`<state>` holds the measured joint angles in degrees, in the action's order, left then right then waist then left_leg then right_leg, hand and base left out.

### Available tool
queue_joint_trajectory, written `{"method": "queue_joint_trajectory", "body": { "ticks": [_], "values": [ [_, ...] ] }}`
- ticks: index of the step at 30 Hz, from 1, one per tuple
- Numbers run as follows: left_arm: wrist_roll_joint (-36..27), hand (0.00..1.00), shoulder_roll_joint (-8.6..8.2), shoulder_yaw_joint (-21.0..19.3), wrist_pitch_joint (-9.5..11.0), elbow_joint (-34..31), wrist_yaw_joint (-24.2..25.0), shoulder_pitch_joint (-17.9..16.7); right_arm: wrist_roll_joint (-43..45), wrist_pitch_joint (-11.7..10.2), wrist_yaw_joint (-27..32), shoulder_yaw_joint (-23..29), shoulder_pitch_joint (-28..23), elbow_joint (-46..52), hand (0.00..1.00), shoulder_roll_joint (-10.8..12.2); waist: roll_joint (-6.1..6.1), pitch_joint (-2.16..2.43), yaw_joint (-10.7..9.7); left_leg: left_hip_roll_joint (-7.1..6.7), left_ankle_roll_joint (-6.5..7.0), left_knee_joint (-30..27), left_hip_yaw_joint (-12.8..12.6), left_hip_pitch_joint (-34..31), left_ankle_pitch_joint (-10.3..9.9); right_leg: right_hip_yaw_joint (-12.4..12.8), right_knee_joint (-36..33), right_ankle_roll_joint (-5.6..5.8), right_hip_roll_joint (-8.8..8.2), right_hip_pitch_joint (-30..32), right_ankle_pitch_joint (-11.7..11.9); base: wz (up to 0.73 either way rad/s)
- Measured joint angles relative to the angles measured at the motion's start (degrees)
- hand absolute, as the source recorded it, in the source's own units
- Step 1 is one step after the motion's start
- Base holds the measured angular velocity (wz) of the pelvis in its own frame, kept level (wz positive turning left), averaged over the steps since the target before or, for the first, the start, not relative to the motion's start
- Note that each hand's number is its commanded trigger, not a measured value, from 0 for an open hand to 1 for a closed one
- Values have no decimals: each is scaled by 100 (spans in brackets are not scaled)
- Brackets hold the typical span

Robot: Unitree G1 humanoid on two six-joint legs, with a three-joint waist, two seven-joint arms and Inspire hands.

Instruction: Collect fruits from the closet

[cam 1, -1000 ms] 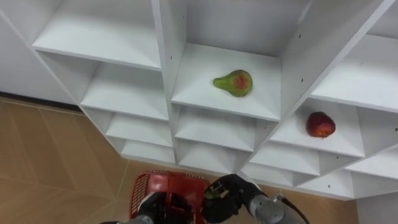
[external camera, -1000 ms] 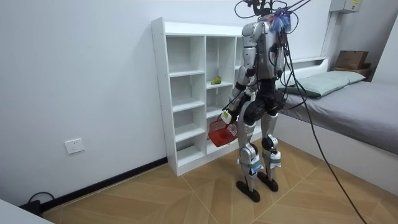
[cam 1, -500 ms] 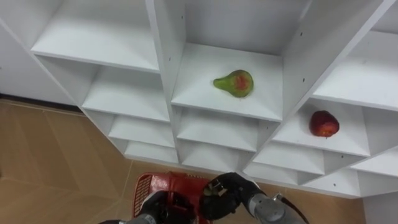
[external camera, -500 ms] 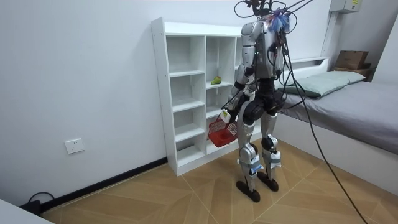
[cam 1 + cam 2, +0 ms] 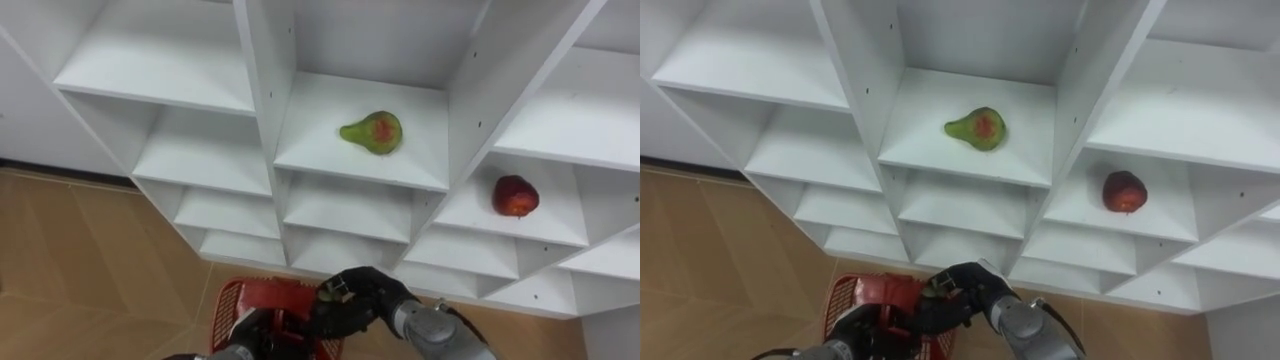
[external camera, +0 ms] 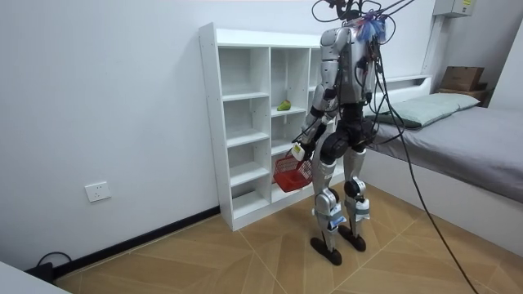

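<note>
Left eye view: two fruits left in the closet [image 5: 262,90], one pear [image 5: 373,132] and one red fruit [image 5: 515,196], plus one red basket [image 5: 228,300]. My right hand [image 5: 355,298] sits over the basket, fingers curled, a small thing visible in them. Left hand [image 5: 245,335] has fingers round the basket's handle. Pear is at 12 o'clock from the right hand, lying on its side with its long axis 9-to-3, stem at 9. Red fruit is at 2 o'clock, one shelf lower. Right hand is nearer to both.

Before you: white shelf unit [image 6: 245,122] against plain white wall [image 6: 106,98]. Herringbone wood floor [image 6: 245,261], dark skirting board [image 6: 147,239]. Grey bed [image 6: 482,147] on room view's right (pale pillow [image 6: 425,106] at head). Wall socket [image 6: 98,192] low on wall.
</note>
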<state>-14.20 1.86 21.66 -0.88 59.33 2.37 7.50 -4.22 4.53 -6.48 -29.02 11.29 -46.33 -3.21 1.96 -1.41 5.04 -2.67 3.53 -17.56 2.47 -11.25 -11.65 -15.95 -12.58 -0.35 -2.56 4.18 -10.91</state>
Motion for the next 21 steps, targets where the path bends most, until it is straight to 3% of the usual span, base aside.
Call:
{"method": "queue_joint_trajectory", "body": {
  "ticks": [1,10,21],
  "values": [
    [0,100,-1,5,2,0,0,1,0,-5,0,0,0,0,0,3,-1,0,-1,-1,0,-1,0,2,1,0,0,0,-1,0,0,0],
    [-46,100,-42,118,19,13,2,0,0,-203,-45,-10,0,1,0,3,-29,8,-5,-5,3,19,-15,54,17,24,-1,0,-15,-16,0,0],
    [-143,100,-41,126,19,14,2,-1,2,-203,-60,-10,-1,0,0,0,-22,6,-6,-4,4,48,-35,66,18,6,-2,1,-19,-15,0,0]
  ]
}}
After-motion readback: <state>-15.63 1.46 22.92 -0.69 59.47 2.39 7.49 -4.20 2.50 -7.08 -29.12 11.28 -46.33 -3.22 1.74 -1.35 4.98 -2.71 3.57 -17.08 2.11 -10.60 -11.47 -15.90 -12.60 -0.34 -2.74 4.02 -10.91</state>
